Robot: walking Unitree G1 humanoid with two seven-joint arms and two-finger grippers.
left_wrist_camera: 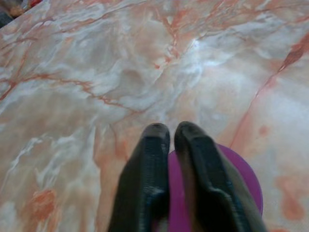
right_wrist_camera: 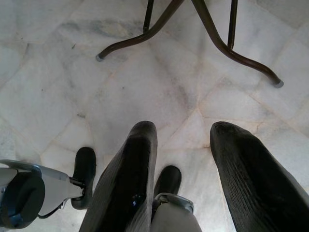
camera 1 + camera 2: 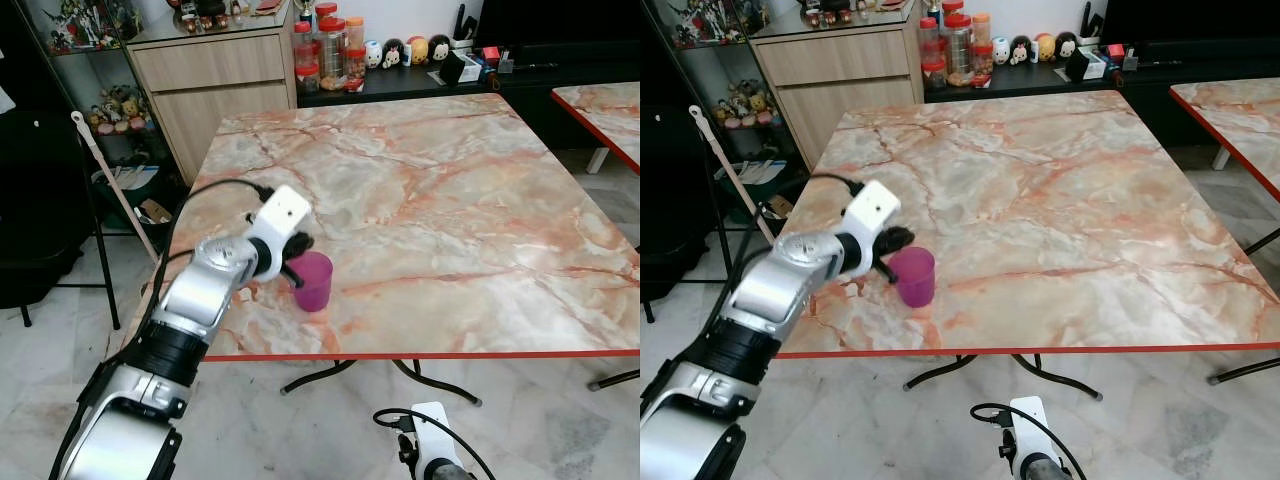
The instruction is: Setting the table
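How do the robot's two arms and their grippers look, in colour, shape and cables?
The left arm is silver metal with rounded segments, a black ribbed band and a white block at the wrist. A black cable loops above it. The left gripper has two long black fingers with rounded tips. The right gripper has the same black, finely textured fingers, below a white wrist with a black cable.

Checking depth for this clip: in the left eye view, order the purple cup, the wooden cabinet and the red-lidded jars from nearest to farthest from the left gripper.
1. Purple cup: at the left gripper, fingers closed just above it, near the table's front edge.
2. Wooden cabinet: beyond the table's far left corner.
3. Red-lidded jars: on the dark shelf right of the cabinet, slightly farther.
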